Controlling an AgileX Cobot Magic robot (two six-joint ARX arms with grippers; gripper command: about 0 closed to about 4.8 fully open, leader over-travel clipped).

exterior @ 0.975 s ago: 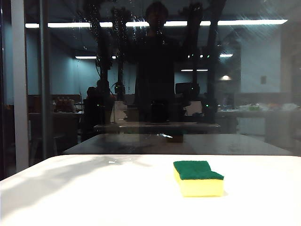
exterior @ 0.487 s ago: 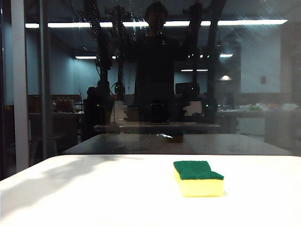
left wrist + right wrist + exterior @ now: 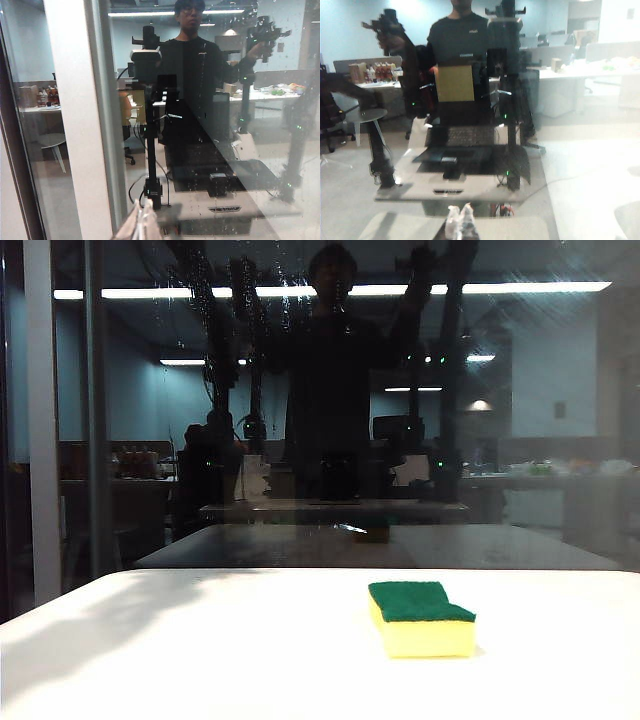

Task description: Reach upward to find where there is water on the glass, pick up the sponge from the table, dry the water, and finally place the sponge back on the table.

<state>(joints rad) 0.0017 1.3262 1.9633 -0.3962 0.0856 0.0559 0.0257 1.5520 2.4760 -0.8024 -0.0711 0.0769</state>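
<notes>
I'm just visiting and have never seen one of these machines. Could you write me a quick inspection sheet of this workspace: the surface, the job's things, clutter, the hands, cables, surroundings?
Surface: white table, bare apart from one thing.
Job's things: sponge lies flat on the table, green side up, untouched. The glass stands behind the table; water shows as fine streaks and droplets high up.
Clutter: nothing seen.
Hands: left hand shut and empty, raised facing the glass beside the pale frame bar. Right hand looks shut and empty, also facing the glass.
Cables: only reflected ones, by the robot's stand.
Surroundings: reflected office, ceiling lights, a person standing behind the robot.
</notes>
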